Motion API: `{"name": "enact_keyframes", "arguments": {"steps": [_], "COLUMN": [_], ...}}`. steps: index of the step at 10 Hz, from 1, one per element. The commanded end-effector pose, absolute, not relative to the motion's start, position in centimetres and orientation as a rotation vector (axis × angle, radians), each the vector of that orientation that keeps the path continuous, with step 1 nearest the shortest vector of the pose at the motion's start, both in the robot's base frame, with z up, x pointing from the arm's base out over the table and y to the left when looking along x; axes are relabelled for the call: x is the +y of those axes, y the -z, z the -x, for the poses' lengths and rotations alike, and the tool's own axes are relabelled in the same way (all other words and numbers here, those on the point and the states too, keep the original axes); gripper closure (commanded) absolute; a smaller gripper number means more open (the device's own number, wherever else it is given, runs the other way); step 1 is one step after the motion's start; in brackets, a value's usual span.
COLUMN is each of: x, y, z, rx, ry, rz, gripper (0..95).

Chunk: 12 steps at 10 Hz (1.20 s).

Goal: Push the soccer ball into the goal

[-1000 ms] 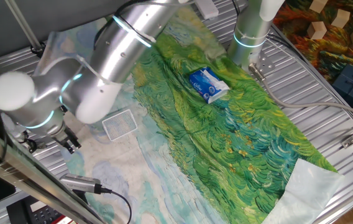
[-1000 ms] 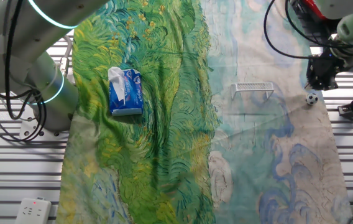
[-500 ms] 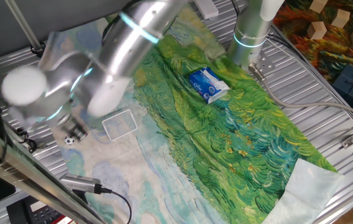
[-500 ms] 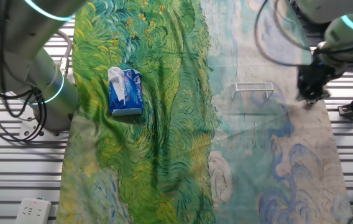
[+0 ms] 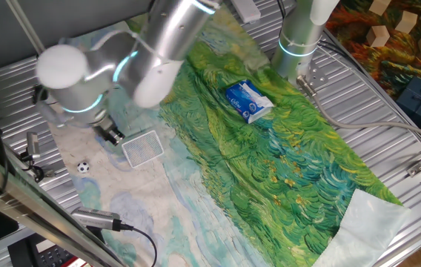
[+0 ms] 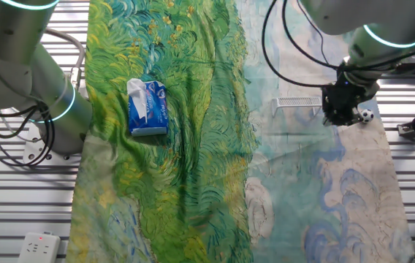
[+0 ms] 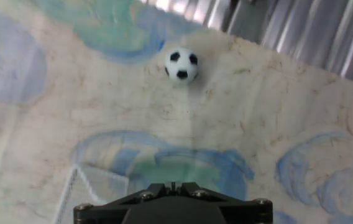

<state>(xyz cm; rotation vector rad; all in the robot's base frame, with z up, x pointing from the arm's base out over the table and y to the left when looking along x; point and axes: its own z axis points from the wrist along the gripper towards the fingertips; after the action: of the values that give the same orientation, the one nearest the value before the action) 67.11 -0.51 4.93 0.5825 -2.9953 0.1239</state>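
The soccer ball (image 5: pixel 83 167) is a tiny white ball with black patches, lying on the pale cloth near its edge. It also shows in the other fixed view (image 6: pixel 367 115) and at the top of the hand view (image 7: pixel 181 65). The goal (image 5: pixel 142 147) is a small mesh frame on the cloth; it also shows in the other fixed view (image 6: pixel 299 102), and its corner shows in the hand view (image 7: pixel 80 186). My gripper (image 5: pixel 110 135) is shut and empty. It hangs low between the ball and the goal (image 6: pixel 337 117), apart from the ball. Its closed tips show in the hand view (image 7: pixel 173 185).
A blue-and-white tissue packet (image 5: pixel 247 100) lies on the green part of the cloth (image 5: pixel 284 163). A second arm's base (image 5: pixel 298 44) stands at the cloth's far edge. Slatted metal table (image 6: pixel 412 168) borders the cloth beside the ball. A cabled device (image 5: pixel 95 217) lies near the front edge.
My gripper has moved from beside the ball at the cloth's edge to a spot between the ball and the goal. The ball has not moved.
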Motion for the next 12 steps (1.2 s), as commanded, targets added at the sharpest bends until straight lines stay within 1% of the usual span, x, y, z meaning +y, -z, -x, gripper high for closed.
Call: {"name": "enact_keyframes", "arguments": {"steps": [1, 3, 4, 8, 10, 12], "x": [0.3, 1.8, 3.5, 7.4, 8.2, 8.5], "y": [-7.7, -9.8, -11.2, -14.7, -15.4, -14.7], "z": [-65.9, -65.6, -65.0, -61.6, -61.1, -61.9], "rx": [-2.998, -2.982, -2.979, -3.078, -3.205, -3.259], "ry": [-0.001, 0.043, 0.042, 0.043, 0.031, 0.028], "rz": [-0.454, -0.361, -0.301, -0.133, -0.1, -0.107], "gripper": [95.0, 95.0, 95.0, 95.0, 95.0, 95.0]}}
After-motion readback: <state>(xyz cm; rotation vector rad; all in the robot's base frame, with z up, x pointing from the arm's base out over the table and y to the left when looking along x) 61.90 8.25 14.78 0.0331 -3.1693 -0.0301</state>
